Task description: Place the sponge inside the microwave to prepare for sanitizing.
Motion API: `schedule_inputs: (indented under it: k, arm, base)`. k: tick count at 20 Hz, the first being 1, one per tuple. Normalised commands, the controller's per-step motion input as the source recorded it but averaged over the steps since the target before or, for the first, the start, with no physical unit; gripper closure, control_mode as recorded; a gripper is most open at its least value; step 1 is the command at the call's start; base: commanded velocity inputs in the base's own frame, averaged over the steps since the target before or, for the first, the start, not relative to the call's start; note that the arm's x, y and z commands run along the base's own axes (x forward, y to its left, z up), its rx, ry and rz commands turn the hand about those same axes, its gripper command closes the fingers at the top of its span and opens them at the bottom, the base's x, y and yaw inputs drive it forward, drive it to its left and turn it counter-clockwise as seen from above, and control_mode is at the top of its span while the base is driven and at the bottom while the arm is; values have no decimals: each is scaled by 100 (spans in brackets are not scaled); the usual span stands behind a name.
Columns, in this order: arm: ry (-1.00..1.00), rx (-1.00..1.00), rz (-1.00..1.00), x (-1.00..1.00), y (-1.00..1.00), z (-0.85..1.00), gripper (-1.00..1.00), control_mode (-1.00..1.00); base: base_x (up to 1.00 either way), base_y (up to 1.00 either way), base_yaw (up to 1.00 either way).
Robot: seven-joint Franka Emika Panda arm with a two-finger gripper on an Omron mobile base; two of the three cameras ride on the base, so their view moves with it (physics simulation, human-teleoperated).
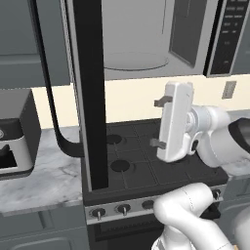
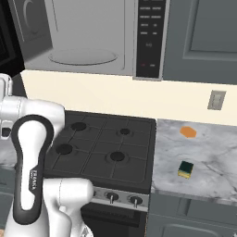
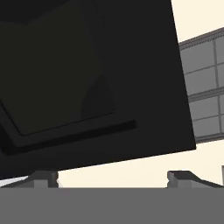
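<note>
Tool (image 1: 157, 123) spread, empty, beside open microwave (image 1: 146, 44) door; panel lettering unreadable.

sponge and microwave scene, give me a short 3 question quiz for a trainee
1. True or false: the sponge already lies inside the microwave.
2. Multiple choice: the microwave door is A) shut, B) swung open, C) missing.
3. Fill in: the pincer is ____ and holds nothing.

Key:
1. False. The sponge rests on the marble counter right of the stove, nearer the front edge than the flat orange piece.
2. B. The grey cavity and the glass turntable are exposed.
3. Open. Its fingers stand apart beside the door.
</note>
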Motion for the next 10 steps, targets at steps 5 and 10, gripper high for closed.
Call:
schedule_inputs:
  k: [5,10]
  arm:
    - [0,0,6,0,-10,4,-100,-100]
    - [19,-2,5,17,-47,37,-100,-100]
  base:
    - [0,0,0]
    - [0,0,0]
